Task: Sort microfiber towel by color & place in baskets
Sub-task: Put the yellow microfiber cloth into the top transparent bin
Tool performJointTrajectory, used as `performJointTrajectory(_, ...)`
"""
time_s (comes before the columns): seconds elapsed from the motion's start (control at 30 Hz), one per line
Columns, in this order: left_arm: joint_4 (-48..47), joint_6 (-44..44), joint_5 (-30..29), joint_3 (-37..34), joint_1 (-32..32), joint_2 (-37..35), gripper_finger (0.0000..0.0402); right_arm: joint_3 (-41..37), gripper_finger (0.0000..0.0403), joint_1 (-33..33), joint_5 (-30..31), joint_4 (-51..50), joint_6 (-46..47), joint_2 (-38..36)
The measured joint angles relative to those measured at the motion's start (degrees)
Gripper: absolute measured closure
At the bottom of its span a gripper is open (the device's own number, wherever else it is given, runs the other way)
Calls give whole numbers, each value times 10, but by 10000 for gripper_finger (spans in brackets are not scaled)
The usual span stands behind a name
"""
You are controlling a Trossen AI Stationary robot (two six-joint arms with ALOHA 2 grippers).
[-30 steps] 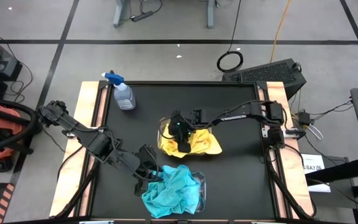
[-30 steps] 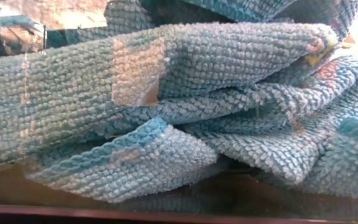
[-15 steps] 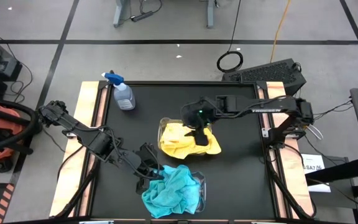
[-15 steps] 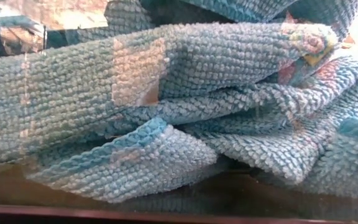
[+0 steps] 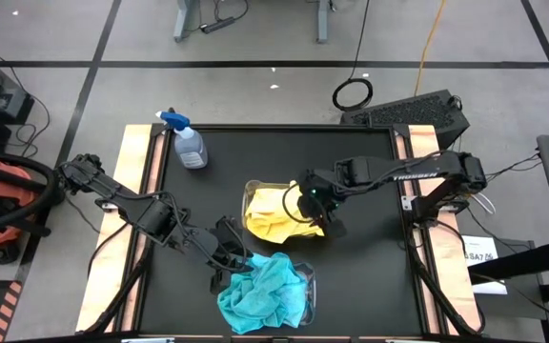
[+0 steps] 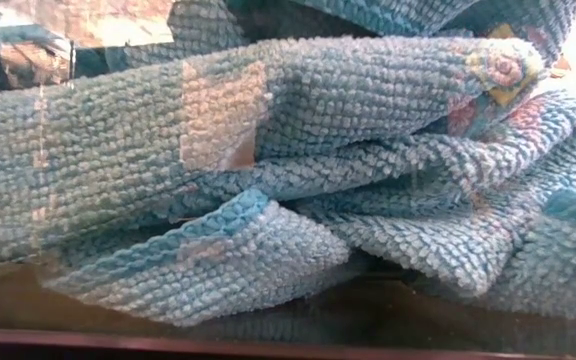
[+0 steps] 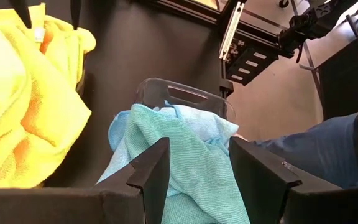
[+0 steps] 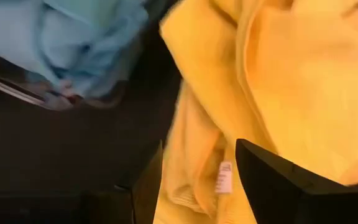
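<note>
Much is hidden by cloth

In the low view we see only teal towels [image 6: 268, 170] pressed close, hiding the worktop. The yellow towels [image 5: 279, 214] cover most of their basket [image 5: 249, 193], and the right wrist view is blurred.

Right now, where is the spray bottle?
In the high view the spray bottle stands at the table's far left corner, apart from both baskets, up-left of the yellow towels.

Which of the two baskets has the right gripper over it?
The basket holding the yellow towels, mid-table. The right gripper hangs open at that pile's edge. The other basket, nearer the front edge, holds teal towels with the left gripper beside it.
</note>
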Motion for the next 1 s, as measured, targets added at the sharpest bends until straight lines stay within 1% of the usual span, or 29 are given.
performJointTrajectory(0.07,0,0,0,0,0,0,228,-16,207,4,31,4,-5,0)
performJointTrajectory(0.13,0,0,-2,0,0,0,228,-35,207,4,49,9,-6,4)
performJointTrajectory(0.3,0,0,-4,0,0,0,228,-73,207,-2,48,29,-7,34)
performJointTrajectory(0.43,0,0,-6,0,0,0,228,-87,211,-3,49,55,-8,76)
performJointTrajectory(0.6,2,-4,-6,0,0,0,228,-87,234,-9,44,93,0,126)
performJointTrajectory(0.73,2,-6,-6,0,0,0,228,-84,259,-16,6,96,10,152)
performJointTrajectory(0.87,4,-6,-6,0,0,0,228,-83,278,-23,-17,94,22,157)
performJointTrajectory(1.0,4,-5,-6,0,0,0,228,-64,286,-28,-9,60,24,149)
